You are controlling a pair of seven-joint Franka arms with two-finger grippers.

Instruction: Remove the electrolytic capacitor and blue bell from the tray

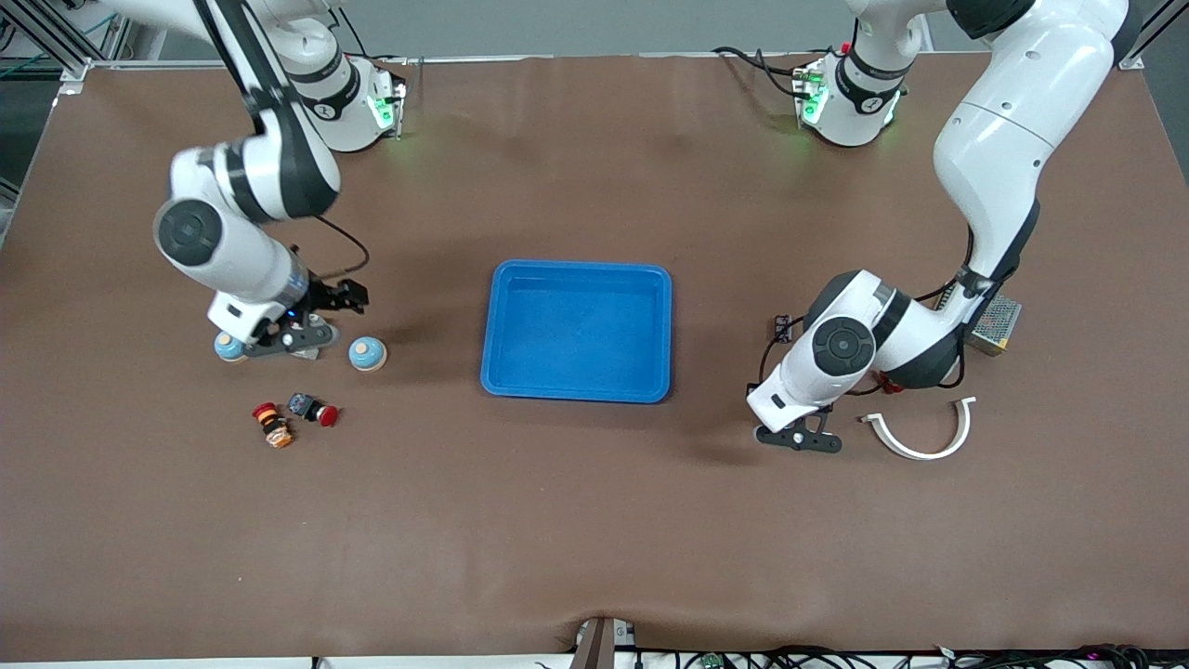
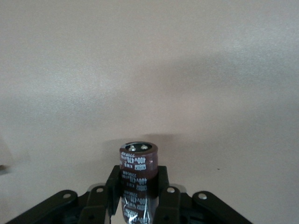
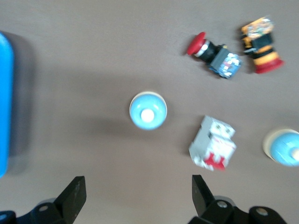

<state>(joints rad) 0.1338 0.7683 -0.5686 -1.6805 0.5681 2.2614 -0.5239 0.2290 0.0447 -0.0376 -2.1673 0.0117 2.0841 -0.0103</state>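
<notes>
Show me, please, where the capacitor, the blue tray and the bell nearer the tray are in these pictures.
capacitor (image 2: 138, 164): left wrist view, on its printed brown sleeve.
blue tray (image 1: 578, 270): front view, on its rim toward the robots.
bell (image 3: 147, 110): right wrist view, on its blue dome.

I see a robotics lab: brown mat-covered table (image 1: 594, 520), aluminium framing (image 1: 46, 37) at the corner, cables (image 1: 836, 658) along the edge.

The left arm bends low toward its end of the table, its left claw (image 2: 138, 196) clamped tight, fingers pointing to 12 o'clock in its wrist view. The right arm reaches down, its right claw (image 3: 135, 193) spread wide.
</notes>
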